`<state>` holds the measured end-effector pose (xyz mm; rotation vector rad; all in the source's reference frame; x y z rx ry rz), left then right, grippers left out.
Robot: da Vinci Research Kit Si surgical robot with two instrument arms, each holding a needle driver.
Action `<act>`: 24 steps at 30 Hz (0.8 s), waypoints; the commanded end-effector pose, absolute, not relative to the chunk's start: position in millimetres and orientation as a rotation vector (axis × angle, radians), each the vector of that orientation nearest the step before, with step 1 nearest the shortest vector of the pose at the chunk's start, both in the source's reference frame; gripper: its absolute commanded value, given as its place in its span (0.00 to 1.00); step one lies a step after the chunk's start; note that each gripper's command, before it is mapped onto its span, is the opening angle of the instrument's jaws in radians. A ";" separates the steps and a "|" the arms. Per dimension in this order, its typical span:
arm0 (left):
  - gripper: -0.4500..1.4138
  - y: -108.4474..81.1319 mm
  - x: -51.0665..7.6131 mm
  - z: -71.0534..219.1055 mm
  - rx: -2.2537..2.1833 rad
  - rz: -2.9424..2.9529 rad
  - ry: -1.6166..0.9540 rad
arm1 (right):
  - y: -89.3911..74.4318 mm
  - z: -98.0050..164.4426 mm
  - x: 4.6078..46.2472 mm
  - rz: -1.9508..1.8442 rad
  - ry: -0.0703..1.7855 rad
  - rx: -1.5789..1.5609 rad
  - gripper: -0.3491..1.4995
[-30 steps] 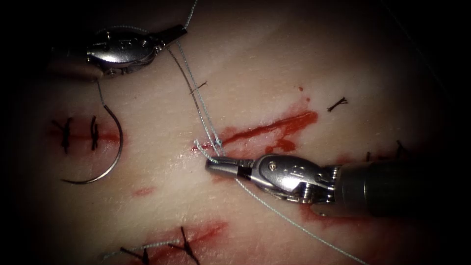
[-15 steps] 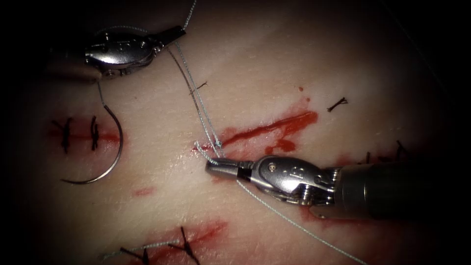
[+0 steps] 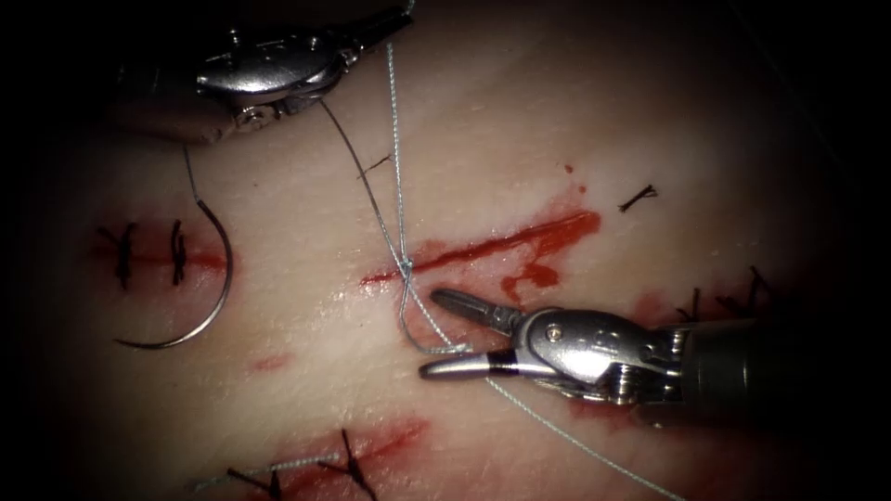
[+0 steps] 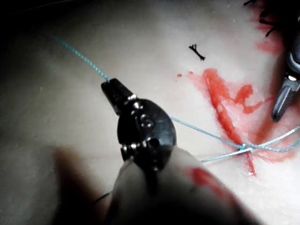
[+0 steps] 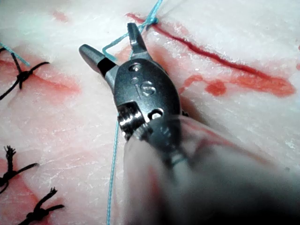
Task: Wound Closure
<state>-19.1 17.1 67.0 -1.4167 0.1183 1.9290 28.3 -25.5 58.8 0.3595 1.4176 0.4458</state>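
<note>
My left tool is at the top, above the cut, jaws shut on the pale blue thread. That thread runs straight down to a knot at the cut's left end. My right tool lies just below the knot with jaws open, holding nothing; a slack thread loop rests against its lower jaw. The curved needle lies free on the tissue far left of the cut. The left wrist view shows my left tool gripping the thread. In the right wrist view my right tool gapes near the knot.
Older black stitches cross a short red cut beside the needle, with more at the bottom and the right. A cut thread end lies upper right. Red fluid smears the tissue around the cut. A thread tail trails to the lower right.
The right tool's jaws have opened, let go of the thread and drawn back to the lower right. The left tool has moved up and right, pulling its strand straight to the knot.
</note>
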 end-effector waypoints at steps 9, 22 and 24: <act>0.00 15.8 -19.9 65.2 -1.493 1.831 0.036 | -23.0 58.0 29.4 0.736 1.379 0.322 0.84; 0.00 14.2 -20.6 64.0 -1.517 1.782 -0.030 | -21.3 64.1 30.3 0.867 1.295 0.236 0.93; 0.00 14.1 -20.8 64.0 -1.528 1.754 -0.046 | -21.2 64.3 31.0 0.869 1.293 0.231 0.93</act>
